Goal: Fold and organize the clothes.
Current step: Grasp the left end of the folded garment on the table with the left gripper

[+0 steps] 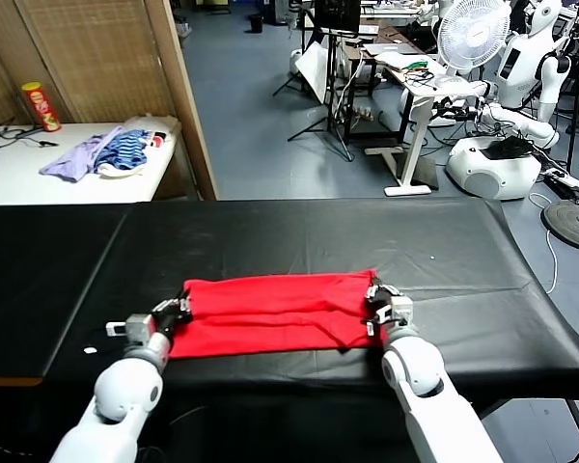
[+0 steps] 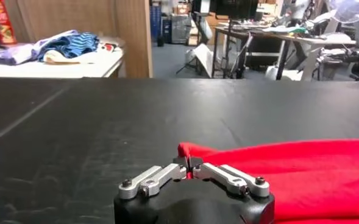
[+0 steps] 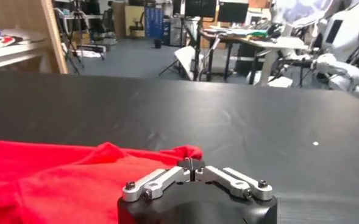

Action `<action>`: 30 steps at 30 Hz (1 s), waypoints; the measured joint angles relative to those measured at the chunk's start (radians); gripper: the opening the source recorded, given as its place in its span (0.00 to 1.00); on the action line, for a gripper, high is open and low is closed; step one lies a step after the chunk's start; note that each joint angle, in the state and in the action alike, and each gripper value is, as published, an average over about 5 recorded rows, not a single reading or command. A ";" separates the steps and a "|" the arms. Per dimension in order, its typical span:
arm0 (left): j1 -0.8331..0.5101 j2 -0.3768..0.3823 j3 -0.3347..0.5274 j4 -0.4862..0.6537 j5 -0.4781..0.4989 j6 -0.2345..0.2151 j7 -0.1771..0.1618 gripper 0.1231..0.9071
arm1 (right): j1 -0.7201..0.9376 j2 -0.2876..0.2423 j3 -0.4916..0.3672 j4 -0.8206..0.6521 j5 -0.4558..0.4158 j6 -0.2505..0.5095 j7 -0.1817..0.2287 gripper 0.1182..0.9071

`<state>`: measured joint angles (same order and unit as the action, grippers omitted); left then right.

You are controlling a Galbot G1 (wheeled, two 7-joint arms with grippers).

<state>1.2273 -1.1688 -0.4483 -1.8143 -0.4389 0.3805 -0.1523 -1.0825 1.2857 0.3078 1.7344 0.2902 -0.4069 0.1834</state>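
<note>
T-shirt [image 1: 275, 313] edges between both fingers [image 2: 180, 163]

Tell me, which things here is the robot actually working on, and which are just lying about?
In the job:
- red T-shirt, lying on the black table
- left claw, shut on its left end
- right claw, shut on its right end

Just lying about:
- heap of purple and striped clothes
- red can
- white fan

both arms are round and white with grey rings. the left gripper [image 2: 189, 164] and right gripper [image 3: 193, 166] have black bodies, silver links, small screws.
</note>
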 joint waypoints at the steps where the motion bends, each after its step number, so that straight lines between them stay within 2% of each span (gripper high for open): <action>1: 0.003 0.001 -0.002 -0.004 0.000 0.000 0.001 0.14 | -0.008 -0.006 0.005 0.014 0.000 -0.001 -0.007 0.39; 7: 0.034 0.025 -0.029 -0.042 -0.024 0.005 0.001 0.56 | -0.069 -0.038 0.042 0.115 0.016 -0.004 -0.028 0.77; 10: 0.055 0.037 -0.047 -0.069 -0.055 0.008 0.001 0.75 | -0.103 -0.050 0.060 0.167 0.027 -0.005 -0.031 0.85; 13: 0.082 0.041 -0.069 -0.097 -0.111 0.020 -0.002 0.84 | -0.132 -0.053 0.070 0.208 0.031 -0.005 -0.032 0.86; 17: 0.121 0.028 -0.089 -0.115 -0.168 0.033 -0.006 0.86 | -0.150 -0.053 0.073 0.243 0.031 -0.006 -0.033 0.86; 23: 0.164 -0.009 -0.090 -0.114 -0.150 0.034 -0.002 0.85 | -0.156 -0.053 0.073 0.263 0.030 -0.007 -0.033 0.86; 26: 0.176 -0.028 -0.080 -0.113 -0.115 0.026 -0.001 0.74 | -0.156 -0.052 0.073 0.265 0.026 -0.007 -0.032 0.86; 30: 0.181 -0.047 -0.067 -0.112 -0.074 0.018 -0.004 0.48 | -0.158 -0.047 0.073 0.267 0.020 -0.004 -0.031 0.86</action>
<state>1.4085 -1.2158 -0.5153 -1.9259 -0.5129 0.3983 -0.1559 -1.2405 1.2388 0.3809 2.0018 0.3097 -0.4108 0.1523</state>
